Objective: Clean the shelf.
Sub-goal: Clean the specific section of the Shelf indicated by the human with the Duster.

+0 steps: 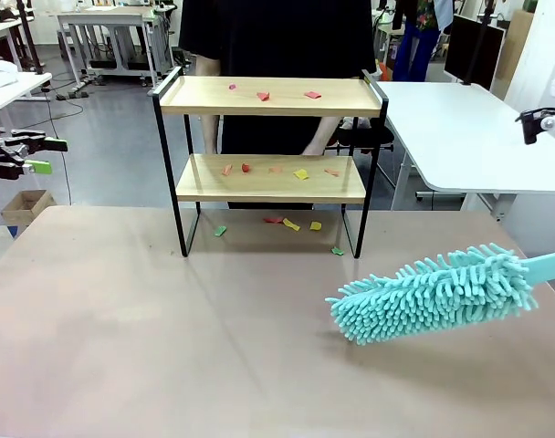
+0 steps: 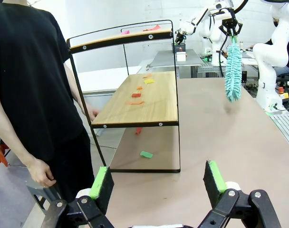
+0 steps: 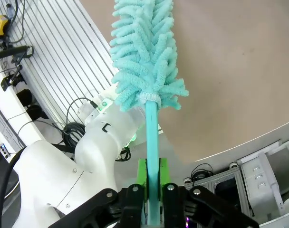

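Running up between the pressed-together fingers of the right gripper [image 3: 151, 192], the thin handle of a teal duster [image 3: 147, 57] is held tight, and the fluffy head is carried well beyond the fingertips, above the brown table [image 1: 150, 347]. Nothing is held by the left gripper [image 2: 158, 179], whose green-padded fingers are spread wide apart. Straight ahead of those open fingers, a little towards the left one and well apart from them, the shelf [image 2: 154, 107] is seen end-on, standing upright on the table. From the front, the shelf [image 1: 204, 96] is found well off to the side of the left gripper [image 1: 46, 155], while the duster [image 1: 433, 294] is held low over the table, nearer the camera than the shelf's legs and clear of them. Small coloured paper scraps [image 1: 300, 173] are scattered on both boards and on the table beneath the lower one. Just behind the shelf a person [image 1: 277, 36] in black is standing.
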Robot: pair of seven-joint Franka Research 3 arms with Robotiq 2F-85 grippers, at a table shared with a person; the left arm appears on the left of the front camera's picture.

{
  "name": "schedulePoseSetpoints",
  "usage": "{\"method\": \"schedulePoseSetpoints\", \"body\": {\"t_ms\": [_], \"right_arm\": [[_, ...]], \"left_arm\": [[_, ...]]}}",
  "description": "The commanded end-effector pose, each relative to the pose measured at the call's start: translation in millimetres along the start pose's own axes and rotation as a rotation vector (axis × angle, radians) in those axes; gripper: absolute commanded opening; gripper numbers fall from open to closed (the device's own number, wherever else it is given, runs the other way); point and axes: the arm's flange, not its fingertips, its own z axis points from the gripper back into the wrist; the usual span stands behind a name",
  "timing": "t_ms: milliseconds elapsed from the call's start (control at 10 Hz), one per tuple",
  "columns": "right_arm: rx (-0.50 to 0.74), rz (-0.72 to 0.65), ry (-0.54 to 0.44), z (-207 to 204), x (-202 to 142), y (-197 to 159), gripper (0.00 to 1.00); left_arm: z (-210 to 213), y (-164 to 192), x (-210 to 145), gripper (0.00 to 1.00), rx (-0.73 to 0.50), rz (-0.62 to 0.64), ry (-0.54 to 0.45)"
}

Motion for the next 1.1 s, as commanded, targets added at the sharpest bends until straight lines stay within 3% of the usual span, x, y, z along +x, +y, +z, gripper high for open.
{"method": "schedulePoseSetpoints", "body": {"t_ms": [0,1000], "right_arm": [[-0.005,0.0,0.004,1.6,-2.7,1.5,0.13],[-0.005,0.0,0.004,1.6,-2.7,1.5,0.13]], "left_arm": [[0.6,-1.7,2.6,1.0,0.001,-0.002,0.002],[0.6,-1.7,2.6,1.0,0.001,-0.002,0.002]]}}
